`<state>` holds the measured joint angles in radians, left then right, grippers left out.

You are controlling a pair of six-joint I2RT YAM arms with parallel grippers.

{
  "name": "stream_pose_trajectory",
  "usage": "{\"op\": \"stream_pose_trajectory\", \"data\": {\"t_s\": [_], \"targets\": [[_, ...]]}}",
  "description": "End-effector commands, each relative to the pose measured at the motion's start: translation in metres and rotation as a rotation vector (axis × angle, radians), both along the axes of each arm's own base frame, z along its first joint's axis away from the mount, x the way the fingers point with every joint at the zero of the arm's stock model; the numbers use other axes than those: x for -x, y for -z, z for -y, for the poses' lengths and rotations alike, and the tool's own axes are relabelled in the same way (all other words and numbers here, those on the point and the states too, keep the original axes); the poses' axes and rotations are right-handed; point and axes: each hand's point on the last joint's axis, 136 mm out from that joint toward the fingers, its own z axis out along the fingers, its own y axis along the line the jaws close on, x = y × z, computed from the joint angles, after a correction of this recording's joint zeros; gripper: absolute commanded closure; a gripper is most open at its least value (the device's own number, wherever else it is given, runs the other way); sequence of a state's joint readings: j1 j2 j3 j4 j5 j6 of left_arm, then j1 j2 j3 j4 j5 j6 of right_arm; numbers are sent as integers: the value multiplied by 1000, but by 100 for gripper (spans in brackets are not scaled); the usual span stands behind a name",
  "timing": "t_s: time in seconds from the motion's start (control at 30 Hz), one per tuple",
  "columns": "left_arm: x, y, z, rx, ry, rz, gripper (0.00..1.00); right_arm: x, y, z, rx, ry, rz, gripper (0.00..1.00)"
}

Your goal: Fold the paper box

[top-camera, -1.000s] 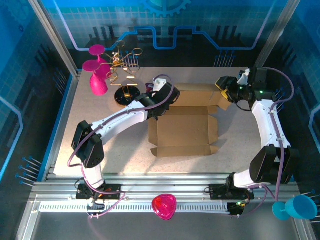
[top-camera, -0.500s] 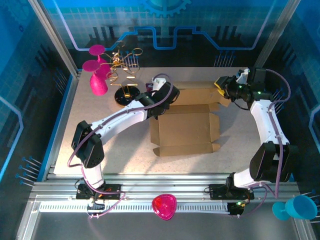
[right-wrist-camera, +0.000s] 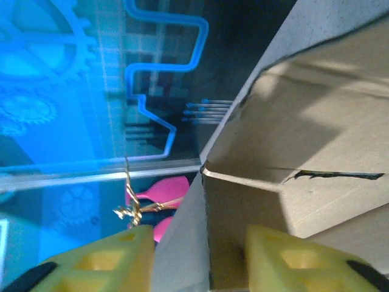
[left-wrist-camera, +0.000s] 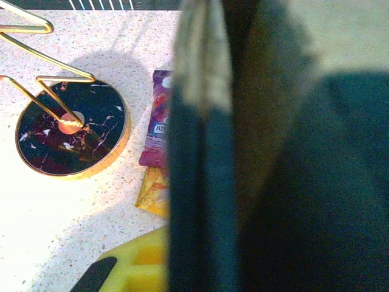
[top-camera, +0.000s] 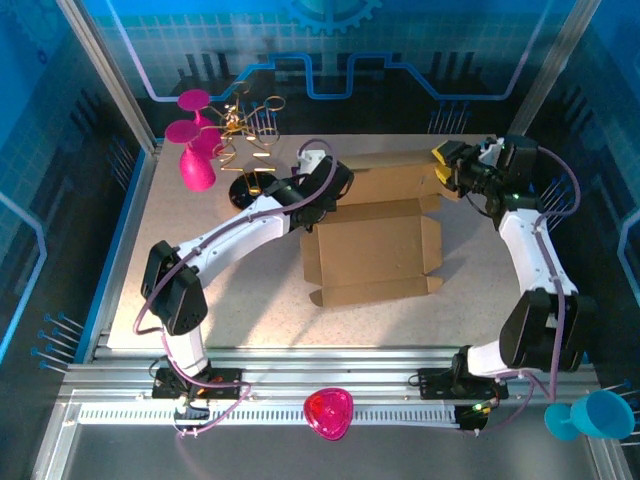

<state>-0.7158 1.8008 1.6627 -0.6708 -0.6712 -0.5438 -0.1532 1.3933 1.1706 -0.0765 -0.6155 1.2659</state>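
Flat box (top-camera: 370,255) mid-tabletop (top-camera: 250,300), rear flap raised. Left pincer (top-camera: 324,192) clamped shut at rear-left corner, grip lost in blur. Right pincer (right-wrist-camera: 200,238) parted, straddling flap edge, cropped.

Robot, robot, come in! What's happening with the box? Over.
Left gripper shut on the box, at its raised back flap. Right gripper open around that flap's right end. Snack packet lies nearby.
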Motion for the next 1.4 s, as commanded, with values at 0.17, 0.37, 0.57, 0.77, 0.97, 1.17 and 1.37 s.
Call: {"op": "stream_pose_trajectory", "data": {"t_s": [0.17, 0.37, 0.57, 0.77, 0.97, 1.17, 1.37], "targets": [[2, -48, -10, 63, -6, 52, 100, 43, 17, 28, 208, 148, 39, 51], [2, -54, -9, 59, 7, 50, 100, 56, 67, 34, 322, 168, -5, 48], [2, -56, -8, 62, 18, 43, 100, 39, 100, 35, 390, 96, -32, 46], [1, -54, -6, 70, 23, 27, 100, 9, 106, 19, 331, -9, -11, 51], [-2, -51, -5, 70, 27, 15, 100, 8, 108, 17, 324, -10, -2, 73], [-3, -48, -2, 68, 31, 6, 100, 16, 80, 8, 420, -24, 48, 83], [-7, -46, 2, 73, 33, 1, 100, 24, 86, -7, 513, -84, 4, 78]]}}
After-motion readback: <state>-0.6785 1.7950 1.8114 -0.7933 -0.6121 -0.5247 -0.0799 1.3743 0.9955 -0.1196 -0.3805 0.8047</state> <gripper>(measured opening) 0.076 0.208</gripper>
